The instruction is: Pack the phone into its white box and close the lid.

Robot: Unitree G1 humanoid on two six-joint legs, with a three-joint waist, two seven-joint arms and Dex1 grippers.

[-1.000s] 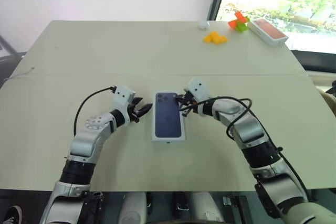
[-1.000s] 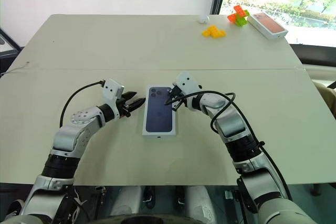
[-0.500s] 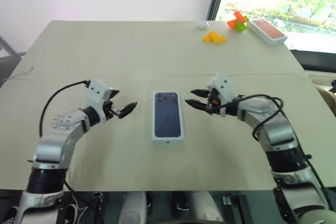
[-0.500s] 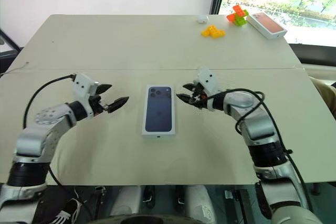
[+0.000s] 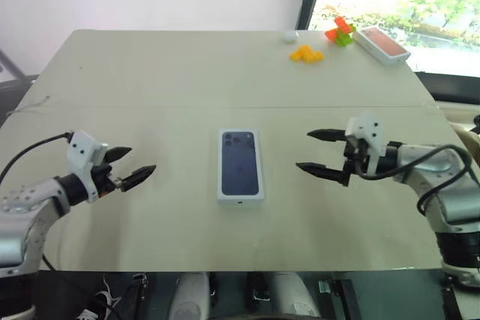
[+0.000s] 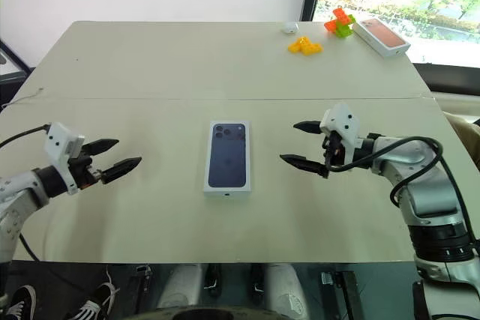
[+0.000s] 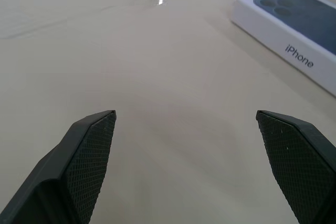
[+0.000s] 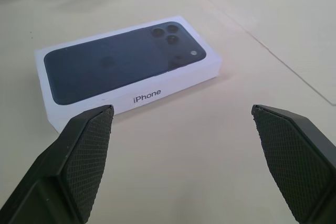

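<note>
Bench [image 5: 150, 73], pale beige, a seam running straight across it.

White box [image 5: 241, 198] lies closed at bench centre, the lid [image 5: 241, 164] seated on it with the dark phone picture facing up. Contents hidden; the phone itself cannot be seen. Long axis runs 12 to 6 o'clock. The printed camera cluster sits at the 12 o'clock end, toward the left corner. Lettering shows on the long side wall in the right wrist view [image 8: 147, 96]. Box flat on the bench, nothing touching it.

Left gripper [image 5: 125, 165] at 9 o'clock of the box, well apart, pointing toward it. Its fingers [image 7: 89, 150] are spread wide, released, with bare bench between them.

Right gripper [image 5: 321, 153] at 3 o'clock of the box, also apart, pointing back at it. Its fingers [image 8: 86, 150] are likewise spread and released, gripping nothing.

Red-topped box [image 5: 382, 43] at the far right corner, about 1 o'clock, lying at an angle.

Yellow blocks [image 5: 307, 54] just inward of it; an orange and green block cluster [image 5: 340, 31] between those and the red-topped box.

Small white object [image 5: 289, 35] at the far edge, too small to make out.
</note>
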